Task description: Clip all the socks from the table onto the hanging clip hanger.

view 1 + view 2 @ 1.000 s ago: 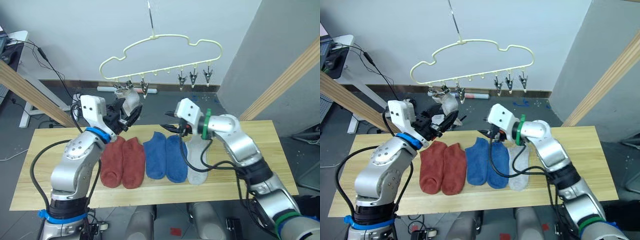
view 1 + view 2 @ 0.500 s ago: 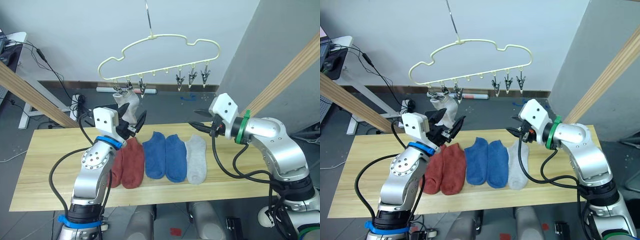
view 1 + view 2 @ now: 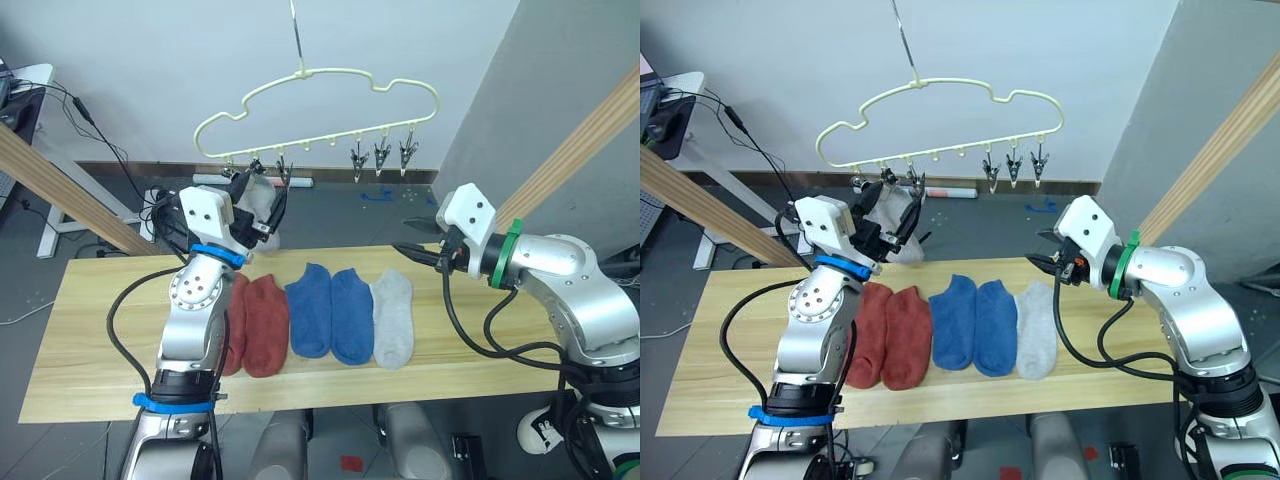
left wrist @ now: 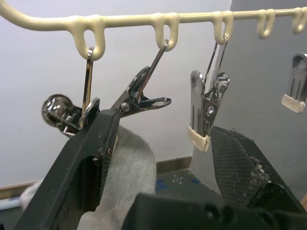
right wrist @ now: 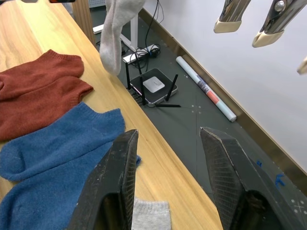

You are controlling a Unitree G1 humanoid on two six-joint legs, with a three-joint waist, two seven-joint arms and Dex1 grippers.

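Silver arms — blue, green rings — black cables.

Left arm raised steeply from the near edge of the table point(image 3: 90, 370), forearm almost vertical. Left gripper point(image 3: 262, 205) held above the far edge, fingers point(image 4: 91, 163) parted, apparently resting against a light grey sock point(image 4: 127, 177). Right arm bent at the elbow, forearm level; right gripper point(image 3: 418, 240) above the far edge, fingers point(image 5: 115, 182) spread apart, holding nothing.

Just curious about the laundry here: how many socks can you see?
6: two rust-red, two blue and one grey on the table; another grey sock up at the clip hanger.
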